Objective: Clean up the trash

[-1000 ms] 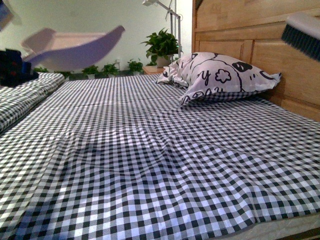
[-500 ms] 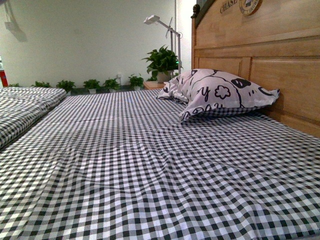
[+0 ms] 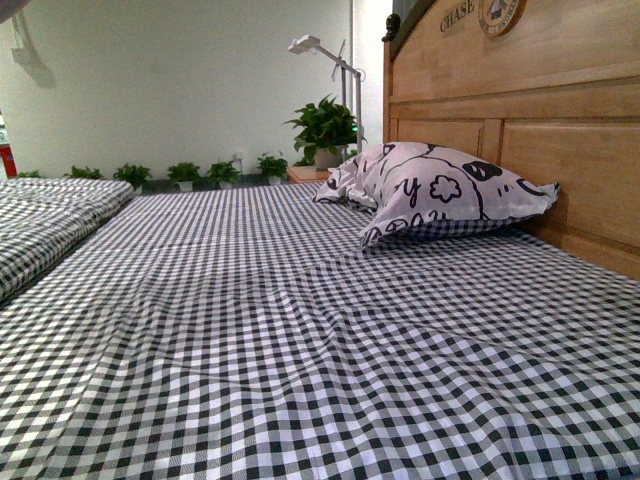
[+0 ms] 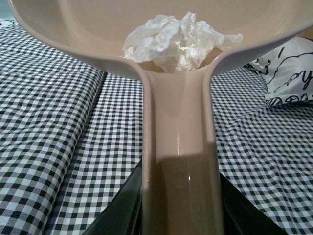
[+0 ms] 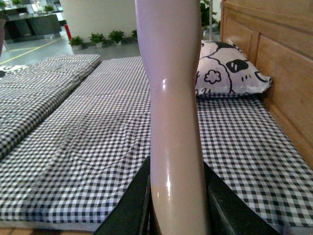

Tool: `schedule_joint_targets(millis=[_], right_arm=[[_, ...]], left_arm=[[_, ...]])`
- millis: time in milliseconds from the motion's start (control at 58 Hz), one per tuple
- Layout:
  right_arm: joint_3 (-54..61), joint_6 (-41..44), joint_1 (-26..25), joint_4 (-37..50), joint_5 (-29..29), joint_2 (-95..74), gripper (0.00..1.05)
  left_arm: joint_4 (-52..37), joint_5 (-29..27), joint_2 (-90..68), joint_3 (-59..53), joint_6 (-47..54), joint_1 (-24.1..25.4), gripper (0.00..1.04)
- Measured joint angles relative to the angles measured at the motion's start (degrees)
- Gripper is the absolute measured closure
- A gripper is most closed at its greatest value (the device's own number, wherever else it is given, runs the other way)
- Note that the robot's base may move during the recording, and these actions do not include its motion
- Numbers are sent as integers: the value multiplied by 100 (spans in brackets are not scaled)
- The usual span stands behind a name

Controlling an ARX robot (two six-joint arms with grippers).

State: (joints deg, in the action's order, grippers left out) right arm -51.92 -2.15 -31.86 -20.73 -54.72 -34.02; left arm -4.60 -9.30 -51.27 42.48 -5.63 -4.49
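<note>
In the left wrist view my left gripper point(image 4: 180, 215) is shut on the long handle of the beige dustpan point(image 4: 178, 147). The trash point(image 4: 176, 40), a crumpled white paper wad, lies in the pan's bowl where it meets the handle. The pan is held above the checked bed. In the right wrist view my right gripper point(image 5: 177, 205) is shut on the pale handle of the brush point(image 5: 171, 98); the bristles are out of view. Neither gripper nor tool shows in the front view, but for a sliver of the dustpan at its top left.
The bed with a black-and-white checked sheet point(image 3: 300, 330) fills the front view. A white pillow with black prints point(image 3: 440, 190) leans by the wooden headboard point(image 3: 540, 110) at the right. A folded checked blanket point(image 3: 50, 215) lies at the left. Potted plants point(image 3: 322, 125) stand behind.
Two seconds ago the dustpan showed at the front view's upper left and the brush head at its upper right. Both have risen out of that view, but for a sliver of the dustpan at the top left. The camera view has shifted slightly.
</note>
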Motion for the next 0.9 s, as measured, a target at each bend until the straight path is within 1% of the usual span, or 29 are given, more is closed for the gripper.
schedule_joint_targets(millis=[86,241,328,897], right_arm=[[0,7,61,-31,98,-17,84],[2,72,503,-205,603,-50,84],[2,98,566,-236,647,-76,84],[2,133,577,-236,678,-87,84]], left_arm=[[0,-9,0,-4,0,0,79],[0,-11,0,-4,2,0,79],[0,-13,2,-4,4,0,79],[0,-13,2,-4,2,0,79]])
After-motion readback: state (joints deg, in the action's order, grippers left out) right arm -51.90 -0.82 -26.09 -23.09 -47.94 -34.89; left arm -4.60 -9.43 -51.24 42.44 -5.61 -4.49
